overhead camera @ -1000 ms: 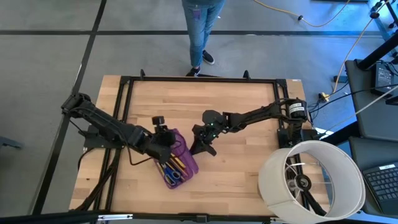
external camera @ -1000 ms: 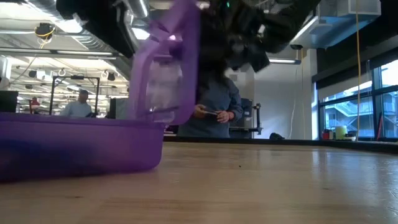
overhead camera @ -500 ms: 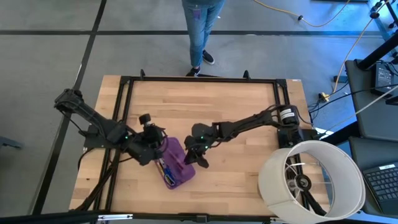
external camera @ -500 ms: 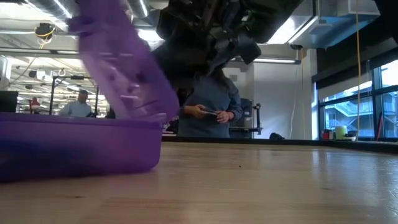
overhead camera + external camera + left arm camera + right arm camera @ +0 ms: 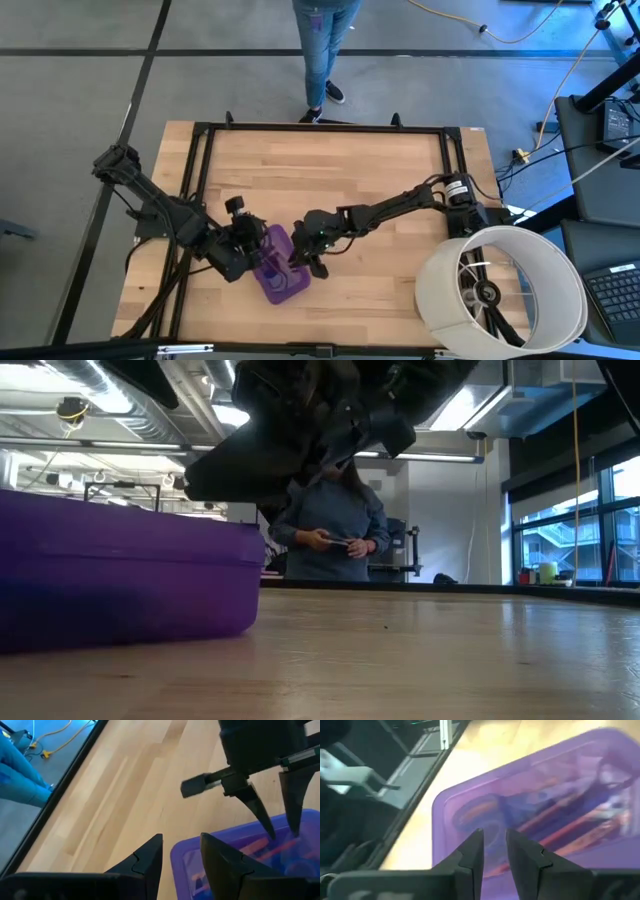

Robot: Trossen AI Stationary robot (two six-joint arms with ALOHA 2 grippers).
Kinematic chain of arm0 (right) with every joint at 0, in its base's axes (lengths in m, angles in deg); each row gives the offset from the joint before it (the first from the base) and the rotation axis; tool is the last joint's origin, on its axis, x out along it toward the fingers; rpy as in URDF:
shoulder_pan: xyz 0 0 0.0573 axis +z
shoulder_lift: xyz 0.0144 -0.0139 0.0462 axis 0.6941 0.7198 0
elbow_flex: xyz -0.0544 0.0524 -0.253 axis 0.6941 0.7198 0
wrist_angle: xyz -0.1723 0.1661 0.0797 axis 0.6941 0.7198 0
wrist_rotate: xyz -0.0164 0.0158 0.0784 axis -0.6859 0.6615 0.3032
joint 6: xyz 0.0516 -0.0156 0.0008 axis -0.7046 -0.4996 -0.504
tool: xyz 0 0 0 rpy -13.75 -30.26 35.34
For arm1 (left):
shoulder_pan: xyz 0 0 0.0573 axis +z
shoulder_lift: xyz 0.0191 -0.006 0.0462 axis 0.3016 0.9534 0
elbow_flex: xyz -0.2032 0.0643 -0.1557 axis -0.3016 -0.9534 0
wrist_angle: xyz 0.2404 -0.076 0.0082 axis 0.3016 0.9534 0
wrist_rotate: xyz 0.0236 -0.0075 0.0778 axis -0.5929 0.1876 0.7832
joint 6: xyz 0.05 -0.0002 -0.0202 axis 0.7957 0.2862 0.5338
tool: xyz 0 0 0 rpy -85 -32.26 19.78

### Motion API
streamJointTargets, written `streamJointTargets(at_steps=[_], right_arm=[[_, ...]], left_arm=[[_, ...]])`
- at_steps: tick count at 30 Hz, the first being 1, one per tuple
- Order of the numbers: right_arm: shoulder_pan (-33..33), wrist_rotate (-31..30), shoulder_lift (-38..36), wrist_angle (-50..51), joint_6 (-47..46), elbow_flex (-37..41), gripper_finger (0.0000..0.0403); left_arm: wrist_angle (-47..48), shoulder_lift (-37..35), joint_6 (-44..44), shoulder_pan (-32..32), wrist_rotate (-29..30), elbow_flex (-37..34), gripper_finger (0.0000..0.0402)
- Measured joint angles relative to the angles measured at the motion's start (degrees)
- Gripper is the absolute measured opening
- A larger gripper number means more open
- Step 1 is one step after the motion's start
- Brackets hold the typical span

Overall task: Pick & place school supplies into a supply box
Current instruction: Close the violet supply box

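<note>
the purple supply box [image 5: 278, 270] lies shut at lower left of the table [image 5: 380, 190], pens and pencils showing through its lid. the left gripper [image 5: 181, 855] and right gripper [image 5: 494, 851] hover narrowly parted, empty, at either side. likely light, stiff, slick plastic; best gripped across its short edges.

Supply box [image 5: 278, 272] closed, near-left of table centre, hemmed from both sides: left gripper [image 5: 243, 262] just beside its left edge, right gripper [image 5: 303, 258] over its right edge. Far half of the table [image 5: 330, 160] bare wood, open passage. Large white cylinder [image 5: 500, 288] blocks the near-right corner.
</note>
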State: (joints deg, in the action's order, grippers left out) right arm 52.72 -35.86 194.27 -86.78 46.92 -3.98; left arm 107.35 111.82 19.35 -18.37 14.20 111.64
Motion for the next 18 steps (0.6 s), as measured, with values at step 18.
streamJointTargets(at_steps=[18], right_arm=[[1.3,-9.6,3.8,-1.8,3.1,-0.3,0.0087]], left_arm=[[-0.1,1.3,-2.4,-0.4,-0.1,0.0,0.0127]])
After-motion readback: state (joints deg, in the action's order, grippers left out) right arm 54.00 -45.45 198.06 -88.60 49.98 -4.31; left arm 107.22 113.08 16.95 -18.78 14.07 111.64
